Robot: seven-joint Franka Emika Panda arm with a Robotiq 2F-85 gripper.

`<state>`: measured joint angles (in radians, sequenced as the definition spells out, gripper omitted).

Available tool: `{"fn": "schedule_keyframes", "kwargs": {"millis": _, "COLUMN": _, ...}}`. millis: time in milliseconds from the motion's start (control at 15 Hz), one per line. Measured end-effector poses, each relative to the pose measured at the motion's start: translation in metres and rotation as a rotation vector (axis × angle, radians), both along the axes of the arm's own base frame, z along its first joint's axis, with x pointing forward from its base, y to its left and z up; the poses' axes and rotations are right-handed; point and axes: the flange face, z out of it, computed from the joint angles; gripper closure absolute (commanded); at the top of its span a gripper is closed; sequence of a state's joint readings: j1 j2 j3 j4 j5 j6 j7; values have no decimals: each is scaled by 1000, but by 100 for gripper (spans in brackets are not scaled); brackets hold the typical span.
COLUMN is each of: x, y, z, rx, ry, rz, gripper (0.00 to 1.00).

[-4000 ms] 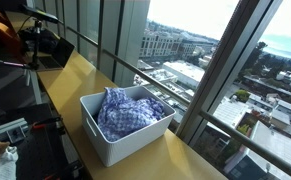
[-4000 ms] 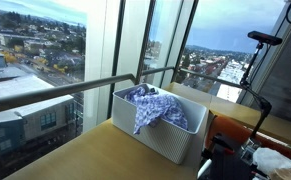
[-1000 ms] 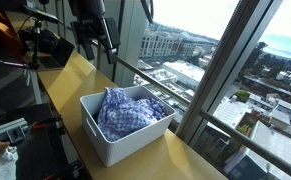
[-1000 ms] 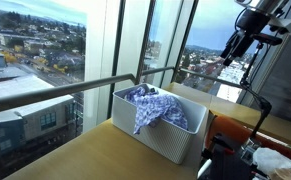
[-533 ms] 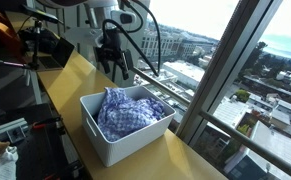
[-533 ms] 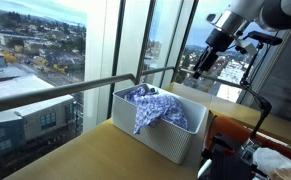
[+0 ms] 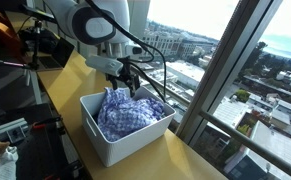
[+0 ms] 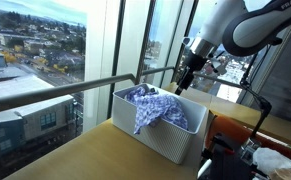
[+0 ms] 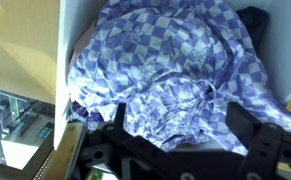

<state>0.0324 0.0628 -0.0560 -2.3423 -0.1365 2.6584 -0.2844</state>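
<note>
The gripper [image 7: 123,84] hangs wide open just over the blue checked cloth [image 7: 131,113] in the white bin [image 7: 106,146] on the bench [image 7: 73,76], so it should come straight down onto the middle hump, clear of the walls.

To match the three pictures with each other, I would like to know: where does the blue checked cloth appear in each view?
In an exterior view: the blue checked cloth lies just left of the picture's centre, heaped in the bin.
In an exterior view: the cloth lies near the centre, with one corner hanging over the bin's near wall.
Wrist view: the cloth fills most of the picture.
Shared landmark: the white bin that holds it.
</note>
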Motion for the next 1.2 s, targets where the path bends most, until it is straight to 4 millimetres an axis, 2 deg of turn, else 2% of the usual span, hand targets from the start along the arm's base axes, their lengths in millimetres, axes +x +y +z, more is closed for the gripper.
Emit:
{"fn": "schedule_keyframes", "kwargs": {"millis": 400, "x": 10, "y": -15, "z": -44, "rx": -13, "ry": 64, "rz": -7, "gripper": 0}}
{"fn": "schedule_keyframes", "kwargs": {"millis": 733, "x": 19, "y": -23, "z": -58, "rx": -53, "ry": 52, "rz": 32, "gripper": 0}}
{"fn": "schedule_keyframes", "kwargs": {"millis": 1200, "x": 48, "y": -28, "z": -83, "rx": -97, "ry": 45, "rz": 73, "gripper": 0}}
